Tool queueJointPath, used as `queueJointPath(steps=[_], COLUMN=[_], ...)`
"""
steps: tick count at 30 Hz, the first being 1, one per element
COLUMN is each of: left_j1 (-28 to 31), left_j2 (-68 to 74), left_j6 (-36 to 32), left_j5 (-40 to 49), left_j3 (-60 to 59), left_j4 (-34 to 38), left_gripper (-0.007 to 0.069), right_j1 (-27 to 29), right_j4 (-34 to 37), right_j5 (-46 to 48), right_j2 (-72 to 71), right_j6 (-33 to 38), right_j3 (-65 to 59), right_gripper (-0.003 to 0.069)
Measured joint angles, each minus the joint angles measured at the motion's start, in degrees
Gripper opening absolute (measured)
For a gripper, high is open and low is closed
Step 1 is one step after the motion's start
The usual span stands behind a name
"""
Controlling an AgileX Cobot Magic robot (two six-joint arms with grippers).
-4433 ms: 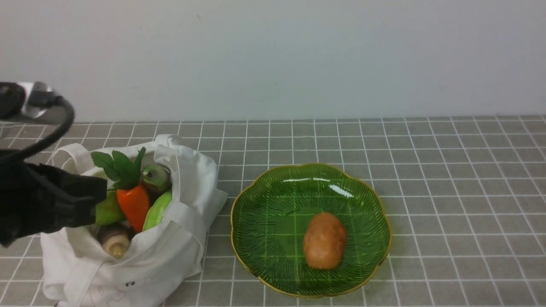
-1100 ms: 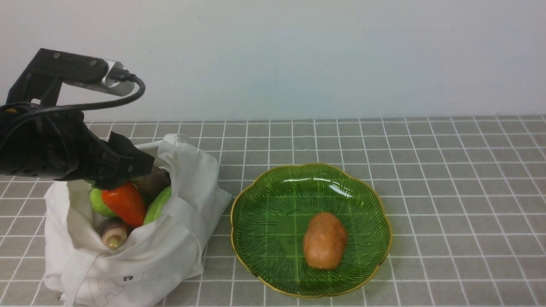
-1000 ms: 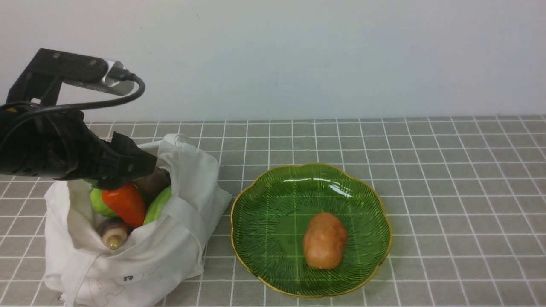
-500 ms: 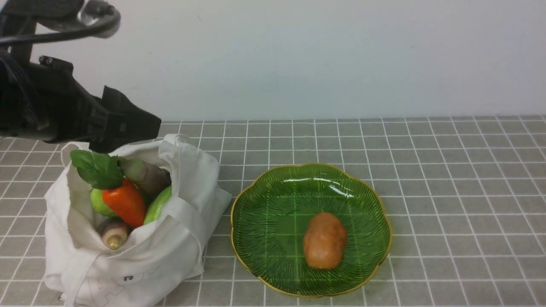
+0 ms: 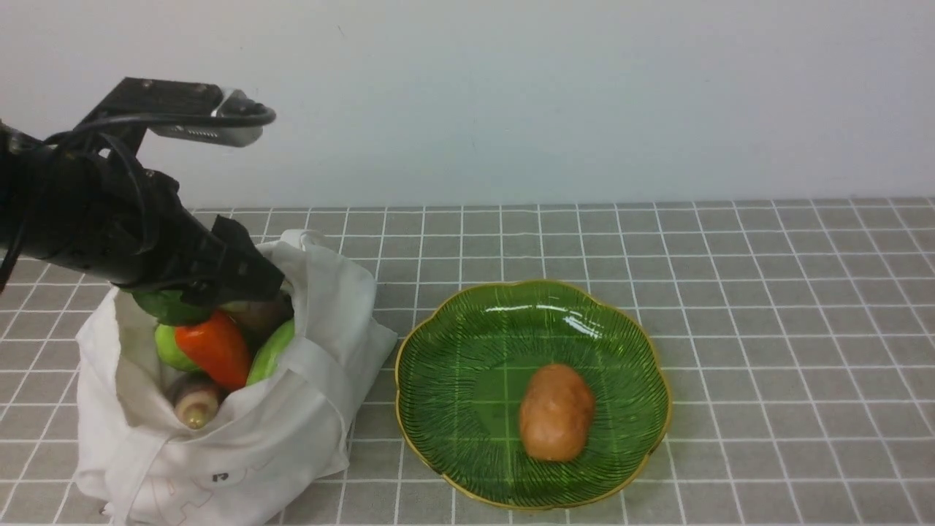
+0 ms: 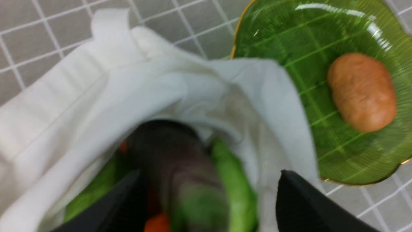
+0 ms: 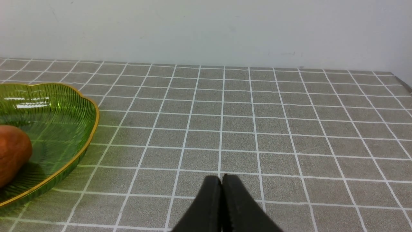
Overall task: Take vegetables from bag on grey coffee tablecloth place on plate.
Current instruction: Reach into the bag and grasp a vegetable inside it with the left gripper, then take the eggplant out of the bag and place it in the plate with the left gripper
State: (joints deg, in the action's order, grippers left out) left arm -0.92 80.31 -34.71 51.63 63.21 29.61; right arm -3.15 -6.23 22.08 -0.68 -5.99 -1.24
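Vegetables [image 5: 219, 347] bunched in white bag [image 5: 285, 438] on grid tablecloth [image 5: 767, 292]; one brown piece [image 5: 555, 413] already on plate [image 5: 400, 380]. Left gripper [image 6: 209, 172] at bag mouth, jaws spread astride eggplant [image 6: 173, 151], nothing held. Right gripper [image 7: 222, 193] pinched closed, idle. Step: pick. Next likely calls for closing on eggplant, lifting clear of fabric.

The right gripper [image 7: 222, 187] hung pressed together over the tablecloth [image 7: 257, 122] — the plate [image 7: 64, 129] well aside, bearing a brown vegetable [image 7: 13, 151].

glossy glass plate [image 5: 460, 351], matt cloth bag [image 5: 285, 438]
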Motion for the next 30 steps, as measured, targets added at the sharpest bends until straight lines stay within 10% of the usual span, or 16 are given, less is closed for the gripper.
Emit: queueJointPath(steps=[10,19,30], left_j1=[0.0,0.0,0.0], left_j2=[0.0,0.0,-3.76], left_j6=[3.5,3.34,3.02], left_j5=[1.59,1.54,2.56], left_j3=[0.0,0.32,2.59], left_j4=[-4.06,-0.43,0.63], left_gripper=[0.0424,0.0209,0.0197], right_j1=[0.0,0.0,0.0], right_j4=[0.0,0.0,0.0], right_j5=[0.0,0.0,0.0], right_j2=[0.0,0.0,0.0], right_j6=[0.0,0.0,0.0], right_j3=[0.0,0.0,0.0], right_gripper=[-0.0015,-0.0015,-0.0015])
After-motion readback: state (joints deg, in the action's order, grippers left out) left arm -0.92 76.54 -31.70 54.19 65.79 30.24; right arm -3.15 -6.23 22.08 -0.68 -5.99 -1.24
